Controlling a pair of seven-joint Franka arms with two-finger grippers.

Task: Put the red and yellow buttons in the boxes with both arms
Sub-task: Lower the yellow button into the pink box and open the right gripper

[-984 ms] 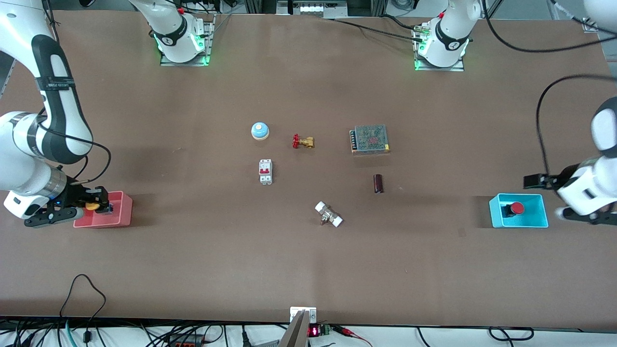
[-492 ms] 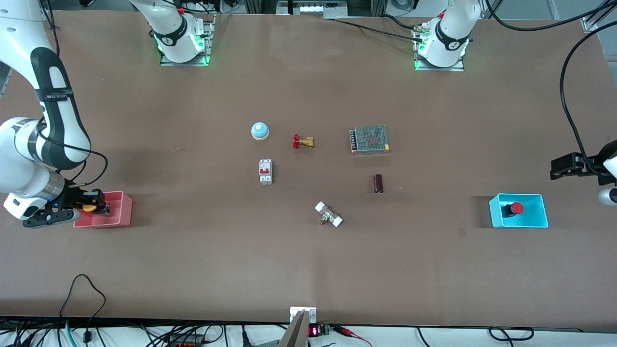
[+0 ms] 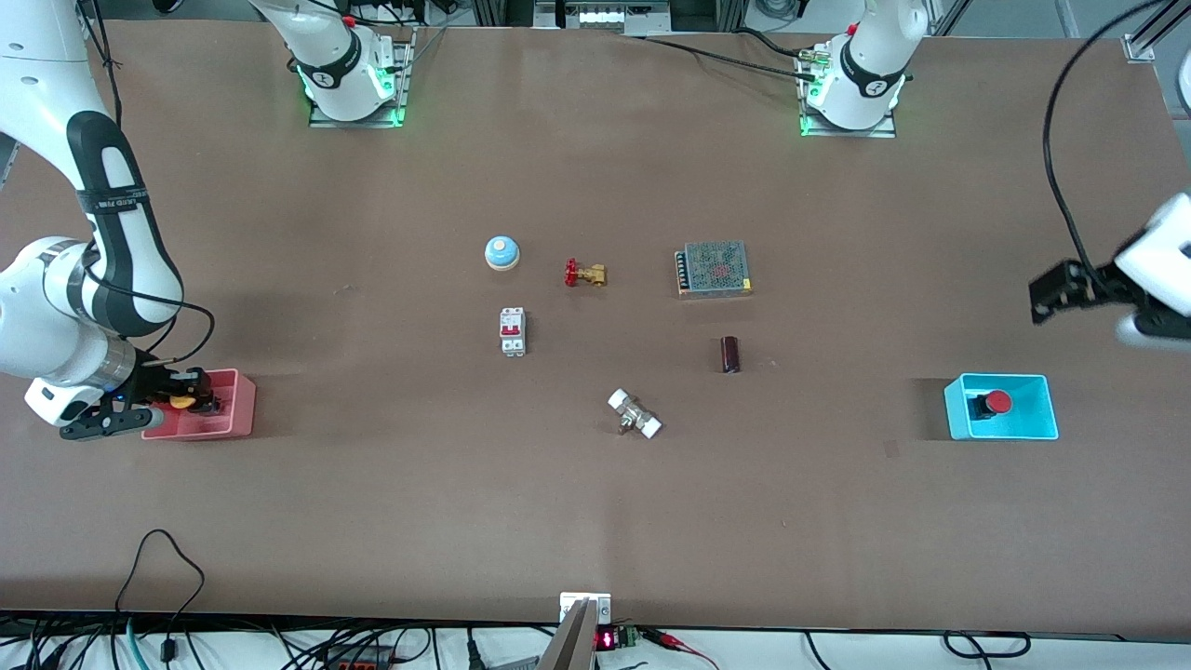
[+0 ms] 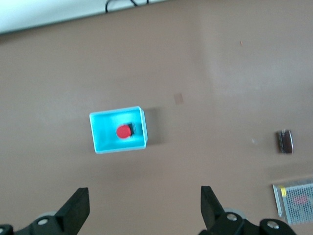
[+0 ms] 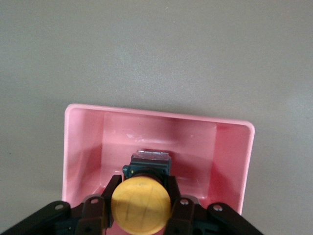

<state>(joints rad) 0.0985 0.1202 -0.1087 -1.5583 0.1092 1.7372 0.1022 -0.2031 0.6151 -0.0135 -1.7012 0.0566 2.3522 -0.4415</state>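
Front view: red button [image 3: 996, 402] in cyan box [image 3: 1048, 407], left tool [image 3: 1044, 302] apart; right tool [image 3: 183, 403] clamps yellow button [image 3: 180, 402] in pink box [image 3: 238, 408].

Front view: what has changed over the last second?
The left gripper has lifted off the cyan box and pulled away, jaws open; the red button stays in that box. The right gripper still clamps the yellow button in the pink box, only sinking slightly. The table parts have not moved.
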